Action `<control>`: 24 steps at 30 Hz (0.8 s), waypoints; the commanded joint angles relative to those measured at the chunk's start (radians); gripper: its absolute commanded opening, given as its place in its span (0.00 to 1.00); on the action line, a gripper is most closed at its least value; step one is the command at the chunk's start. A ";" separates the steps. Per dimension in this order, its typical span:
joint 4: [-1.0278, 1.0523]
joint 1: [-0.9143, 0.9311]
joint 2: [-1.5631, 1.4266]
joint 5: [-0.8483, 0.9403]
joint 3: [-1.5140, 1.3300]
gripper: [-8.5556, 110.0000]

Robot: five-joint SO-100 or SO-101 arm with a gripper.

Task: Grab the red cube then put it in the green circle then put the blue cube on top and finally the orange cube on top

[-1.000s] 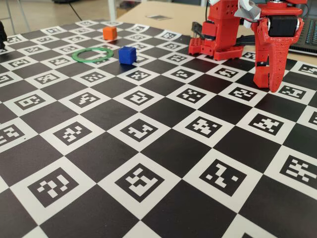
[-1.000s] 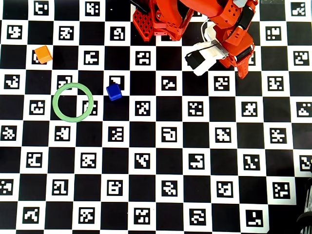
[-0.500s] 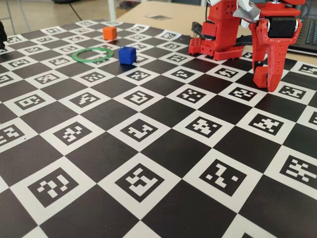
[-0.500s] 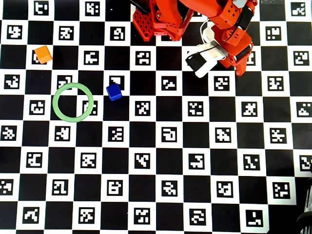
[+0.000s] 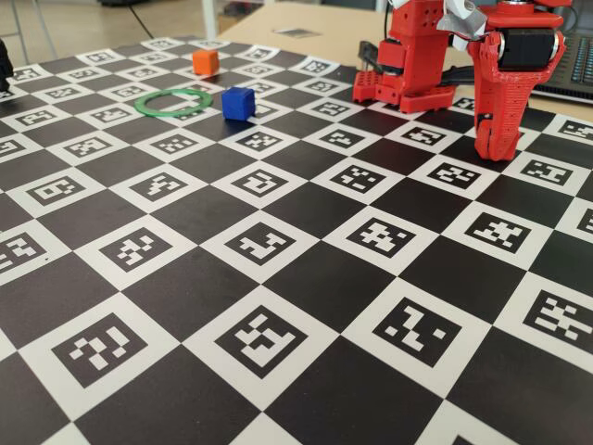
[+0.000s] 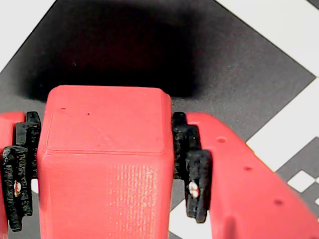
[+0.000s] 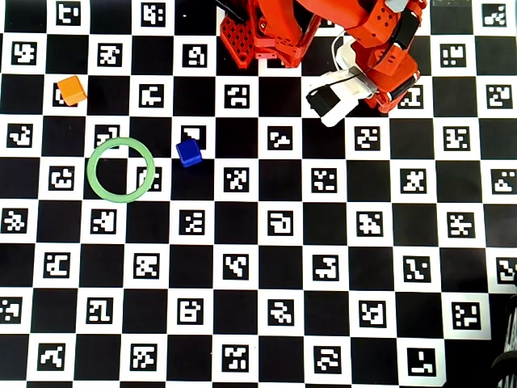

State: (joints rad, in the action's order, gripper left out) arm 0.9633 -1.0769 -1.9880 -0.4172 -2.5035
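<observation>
With the gripper point(image 6: 104, 164) clamped on the red cube point(image 6: 104, 149), a level, unhurried carry to the empty green circle point(image 7: 121, 169) seemed wisest.

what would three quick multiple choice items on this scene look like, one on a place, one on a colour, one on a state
1. In the overhead view, where is the blue cube relative to the green circle?
A. inside it
B. just outside it, to the right
C. stacked on the orange cube

2. What colour is the cube far left near the top of the overhead view?
A. orange
B. yellow
C. white

3. What is the gripper doing?
A. open and empty
B. shut on the red cube
C. shut on the blue cube

Answers: 1 B, the ring is empty. 2 A, the orange cube sits alone. 3 B, the wrist view shows the red cube between the pads.
</observation>
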 commanded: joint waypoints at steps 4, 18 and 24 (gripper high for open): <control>0.014 -0.006 -0.055 -0.008 0.026 0.10; 0.285 0.167 -0.101 0.103 0.321 0.10; 0.500 0.359 -0.087 0.236 0.552 0.10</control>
State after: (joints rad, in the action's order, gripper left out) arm 1.3652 -0.8023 -2.0402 -0.2378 -2.1184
